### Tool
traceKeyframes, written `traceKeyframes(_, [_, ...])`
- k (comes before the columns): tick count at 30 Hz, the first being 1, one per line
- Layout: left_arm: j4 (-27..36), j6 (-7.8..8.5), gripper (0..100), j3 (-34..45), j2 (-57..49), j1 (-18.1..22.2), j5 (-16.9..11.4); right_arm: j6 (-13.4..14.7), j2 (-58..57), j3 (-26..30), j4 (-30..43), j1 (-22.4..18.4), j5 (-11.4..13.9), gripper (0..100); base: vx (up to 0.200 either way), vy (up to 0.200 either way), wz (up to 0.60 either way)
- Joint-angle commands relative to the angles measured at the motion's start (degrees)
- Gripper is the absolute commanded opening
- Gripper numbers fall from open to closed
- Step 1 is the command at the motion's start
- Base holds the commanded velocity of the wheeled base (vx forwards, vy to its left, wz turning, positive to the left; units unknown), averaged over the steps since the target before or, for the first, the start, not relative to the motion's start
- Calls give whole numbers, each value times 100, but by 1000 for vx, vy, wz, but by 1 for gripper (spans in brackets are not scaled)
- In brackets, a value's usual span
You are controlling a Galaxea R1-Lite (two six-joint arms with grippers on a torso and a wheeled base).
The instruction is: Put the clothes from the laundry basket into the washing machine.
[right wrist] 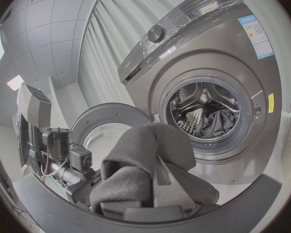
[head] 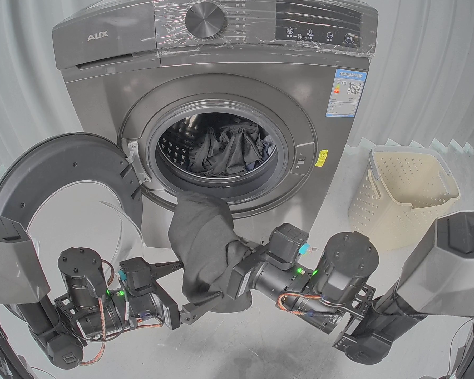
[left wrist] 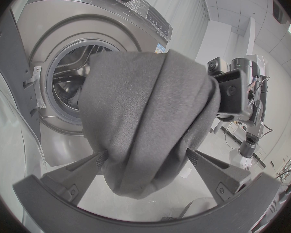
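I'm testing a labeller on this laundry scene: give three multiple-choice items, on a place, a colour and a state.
1. Relative to the washing machine, the laundry basket stands: A on top; B to its right; C inside.
2. The garment before the opening is: A white; B red; C dark grey.
3. The door is: A open; B shut; C missing.
Answers: B, it sits beside the machine; C, its cloth is dark grey; A, it is swung wide to the left.
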Motion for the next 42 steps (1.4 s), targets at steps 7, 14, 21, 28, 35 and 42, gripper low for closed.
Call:
traceKeyframes(7, [-13, -1, 100, -77, 405, 105, 50, 87, -173, -8, -14, 209, -19, 0, 0, 0, 0])
traceKeyframes(14, [-13, -168, 100, -394, 484, 298, 208, 140, -244, 106, -14, 368, -221, 0, 0, 0, 0])
traceKeyframes(21, [-13, -194, 100, -420, 484, 237, 199, 237, -138, 132, -23, 631, -291, 0, 0, 0, 0])
traceKeyframes(28, [-13, -282, 0, -543, 405, 325, 208, 263, -68, 115, -23, 605, -300, 0, 0, 0, 0])
traceKeyframes(35, [-13, -458, 0, -781, 300, 395, 270, 289, -103, 211, -14, 464, -335, 0, 0, 0, 0])
traceKeyframes(42, [-13, -783, 0, -1009, -43, 448, 480, 325, -41, 721, 3, 271, -379, 0, 0, 0, 0])
